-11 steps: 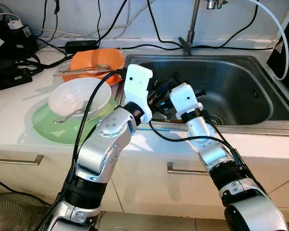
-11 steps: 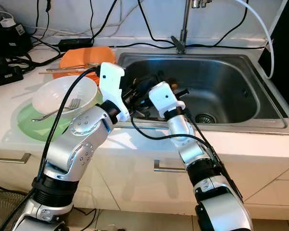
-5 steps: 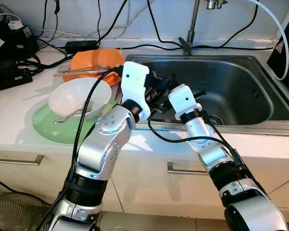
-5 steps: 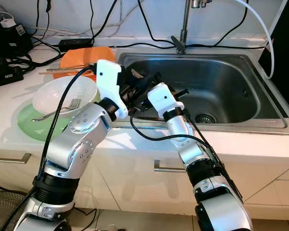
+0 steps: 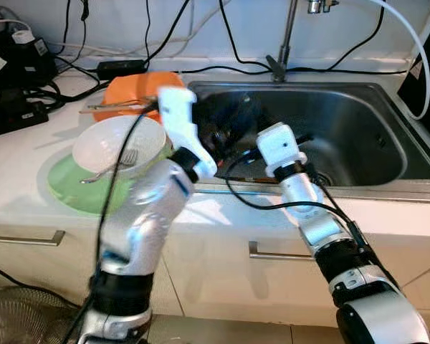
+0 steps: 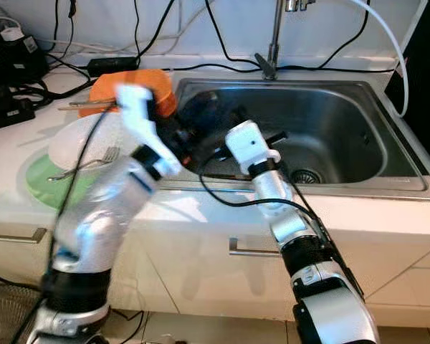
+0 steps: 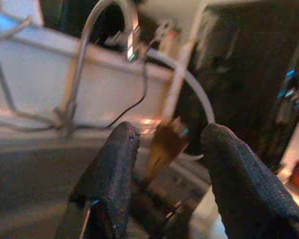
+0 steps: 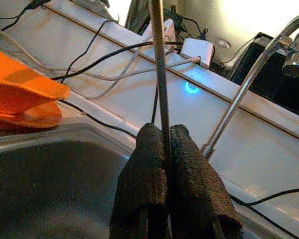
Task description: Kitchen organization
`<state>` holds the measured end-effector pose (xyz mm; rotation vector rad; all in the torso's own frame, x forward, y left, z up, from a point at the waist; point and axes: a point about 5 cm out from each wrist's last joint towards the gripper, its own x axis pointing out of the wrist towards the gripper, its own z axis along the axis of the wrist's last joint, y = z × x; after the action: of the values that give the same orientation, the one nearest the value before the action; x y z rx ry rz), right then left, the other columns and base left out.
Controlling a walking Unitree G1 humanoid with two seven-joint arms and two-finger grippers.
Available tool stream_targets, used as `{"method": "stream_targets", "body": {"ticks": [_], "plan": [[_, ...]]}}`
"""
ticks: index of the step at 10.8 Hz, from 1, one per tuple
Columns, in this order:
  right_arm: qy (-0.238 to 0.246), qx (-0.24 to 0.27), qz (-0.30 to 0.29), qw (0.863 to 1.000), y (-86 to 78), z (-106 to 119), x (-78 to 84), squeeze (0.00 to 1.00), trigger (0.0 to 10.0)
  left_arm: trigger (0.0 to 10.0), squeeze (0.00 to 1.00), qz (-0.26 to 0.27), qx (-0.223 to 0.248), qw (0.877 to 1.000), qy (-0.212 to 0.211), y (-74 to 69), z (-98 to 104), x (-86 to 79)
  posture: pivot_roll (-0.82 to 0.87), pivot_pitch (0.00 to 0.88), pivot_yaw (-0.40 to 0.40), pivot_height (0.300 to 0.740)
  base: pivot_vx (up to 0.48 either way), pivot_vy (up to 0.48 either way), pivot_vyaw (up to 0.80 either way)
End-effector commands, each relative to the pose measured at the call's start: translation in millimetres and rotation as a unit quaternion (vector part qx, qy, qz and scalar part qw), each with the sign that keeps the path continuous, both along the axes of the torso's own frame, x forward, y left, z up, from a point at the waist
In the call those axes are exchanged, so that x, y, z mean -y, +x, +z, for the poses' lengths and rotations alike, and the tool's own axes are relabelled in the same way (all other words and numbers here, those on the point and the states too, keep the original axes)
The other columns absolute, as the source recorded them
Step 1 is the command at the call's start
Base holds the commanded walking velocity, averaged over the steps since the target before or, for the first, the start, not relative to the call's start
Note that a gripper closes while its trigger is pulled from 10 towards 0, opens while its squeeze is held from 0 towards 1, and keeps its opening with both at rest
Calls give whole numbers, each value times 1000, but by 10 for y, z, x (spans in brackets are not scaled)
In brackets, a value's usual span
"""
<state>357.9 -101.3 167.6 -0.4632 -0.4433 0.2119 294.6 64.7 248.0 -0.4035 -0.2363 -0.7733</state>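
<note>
We look down on a kitchen counter (image 5: 29, 179) with a stainless steel sink (image 5: 358, 136) at about 2 o'clock from the frame centre. At 9 o'clock from the sink sits a green plate (image 5: 72, 190); a white bowl (image 5: 104, 143) stands on it, and a fork (image 5: 118, 163) leans inside the bowl, tines up toward the rim, handle running down toward 8 o'clock. Beyond the bowl, at 12 o'clock from it, an orange dish (image 5: 125, 89) holds long utensils (image 5: 115, 106) laid across it, roughly 9 to 3 o'clock. Black cables (image 5: 29, 93) trail along the back of the counter.

Our left gripper (image 7: 164, 159) is raised over the sink's near left corner, blurred in the head views. In its wrist view its two black fingers (image 7: 114, 169) stand apart, with a thin brownish piece (image 7: 162, 144) showing between them; we cannot tell whether they touch it or what it is.

Our right gripper (image 8: 167, 144) reaches over the sink's front left part. Its fingers (image 8: 147, 169) are pressed together, clamped on a thin metal rod-like handle (image 8: 158, 64), perhaps of a utensil. The handle's long axis runs crosswise to the fingers, rising from between them and back toward the wrist camera. Its upper end is cut off by the frame. The faucet (image 8: 259, 64) curves beside it.
</note>
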Motion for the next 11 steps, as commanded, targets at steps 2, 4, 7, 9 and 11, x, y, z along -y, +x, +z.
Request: {"method": "stream_targets", "body": {"ticks": [2, 4, 7, 9, 11], "plan": [[10, 1, -3, 1000, 28, 51, -4, 0, 0, 10000, 200, -34, 19, 999, -9, -92, 48, -19, 122, 0, 62, 740, 0, 0, 0], [17, -7, -8, 1000, 39, 36, 17, 0, 0, 10000, 0, -54, 22, 998, -13, -158, 54, -56, 122, 0, 60, 740, 0, 0, 0], [78, -50, -69, 993, 148, 20, 228, 0, 0, 10000, 0, 15, 7, 999, 35, -93, -122, -257, 132, 0, 56, 740, 0, 0, 0], [89, -55, -81, 991, 190, 59, 308, 0, 10000, 10000, 0, 58, -18, 997, 41, -51, -269, -324, 128, 0, 53, 740, 0, 0, 0], [117, -69, -94, 986, 244, 95, 397, 0, 10000, 10000, 0, 74, -38, 993, 79, -46, -432, -323, 128, 0, 50, 740, 0, 0, 0]]}}
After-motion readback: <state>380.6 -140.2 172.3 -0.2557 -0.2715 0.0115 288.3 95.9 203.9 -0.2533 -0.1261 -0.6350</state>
